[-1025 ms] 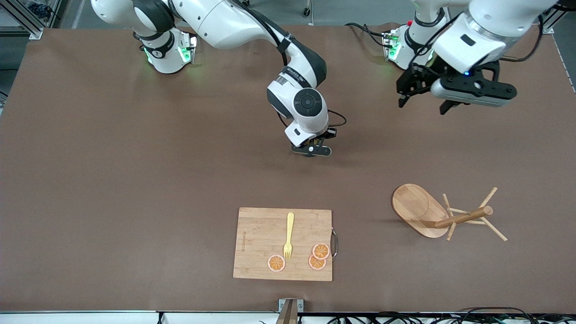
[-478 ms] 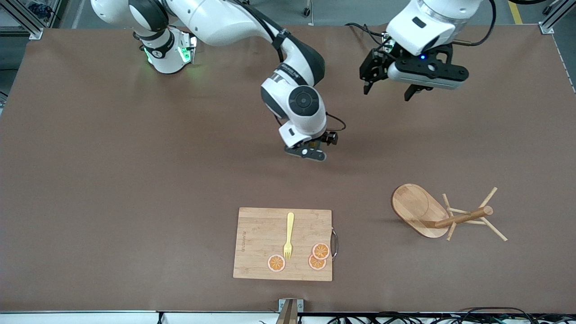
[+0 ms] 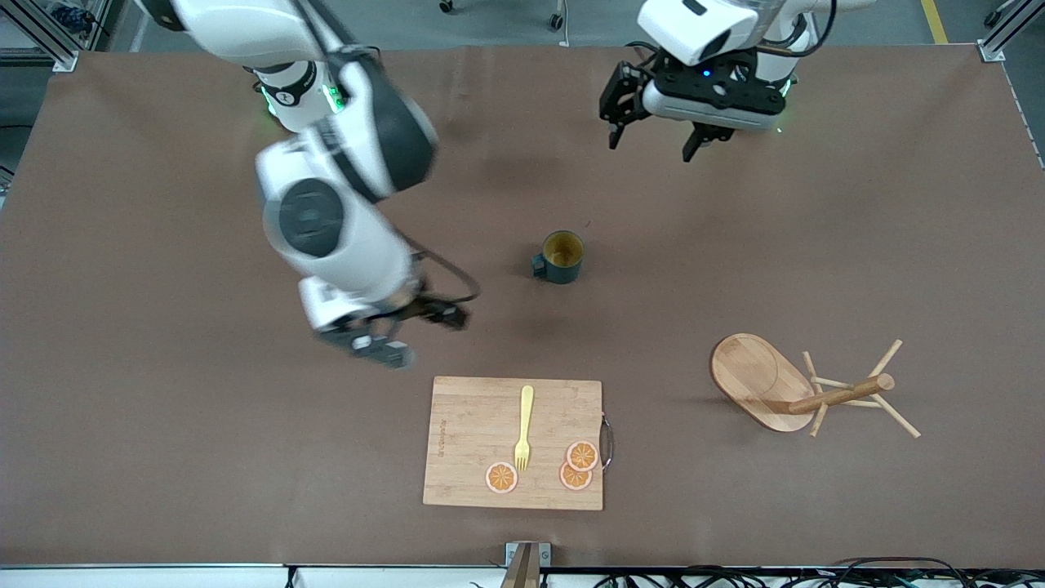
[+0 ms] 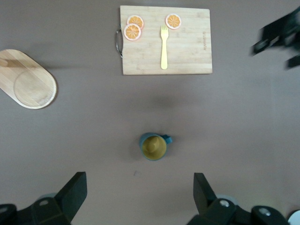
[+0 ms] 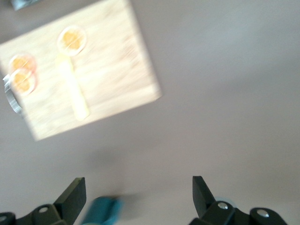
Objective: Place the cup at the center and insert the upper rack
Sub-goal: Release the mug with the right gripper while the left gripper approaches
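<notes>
Cup set upright mid-table, both grippers empty and spread wide.

The right gripper (image 3: 384, 339) is blurred in the front view, its fingers hard to make out there; its wrist view shows the two fingers apart with nothing between them, over bare table near the cutting board (image 3: 513, 443). The cup (image 3: 561, 256) stands alone, handle toward the right arm's end, well apart from everything. The left gripper (image 3: 657, 140) hangs open over the table near its own base. The upper rack (image 3: 796, 389) stands upright toward the left arm's end, post and pegs off the table; the left wrist view cuts off all but its oval base. A fork (image 3: 523, 427) and three orange slices (image 3: 575, 467) lie on the board.
</notes>
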Controlling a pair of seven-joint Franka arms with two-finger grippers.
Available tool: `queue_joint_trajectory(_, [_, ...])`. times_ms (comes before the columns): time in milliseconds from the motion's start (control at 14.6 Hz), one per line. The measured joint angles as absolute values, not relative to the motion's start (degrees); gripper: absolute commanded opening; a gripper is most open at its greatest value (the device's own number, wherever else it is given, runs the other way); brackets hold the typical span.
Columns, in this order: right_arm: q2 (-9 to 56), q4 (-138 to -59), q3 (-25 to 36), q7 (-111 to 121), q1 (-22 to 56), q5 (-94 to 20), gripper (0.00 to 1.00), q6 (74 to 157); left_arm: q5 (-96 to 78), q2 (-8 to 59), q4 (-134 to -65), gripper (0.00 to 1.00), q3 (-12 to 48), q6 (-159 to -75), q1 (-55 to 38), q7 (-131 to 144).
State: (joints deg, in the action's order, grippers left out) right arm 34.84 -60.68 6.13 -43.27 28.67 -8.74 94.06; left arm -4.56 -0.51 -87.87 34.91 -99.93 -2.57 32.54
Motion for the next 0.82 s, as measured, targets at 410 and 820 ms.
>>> queue_joint_trajectory(410, [30.6, -60.7, 6.6, -16.2, 9.8, -7.3, 1.00, 86.0, -1.1, 0.5, -90.3, 1.00, 43.2, -105.5, -4.4, 47.4])
queue_joint_trajectory(820, [23.0, -61.9, 6.6, -5.7, 2.2, -3.1, 1.00, 81.3, 19.1, 8.7, -94.5, 1.00, 44.2, -111.4, -20.1, 74.0])
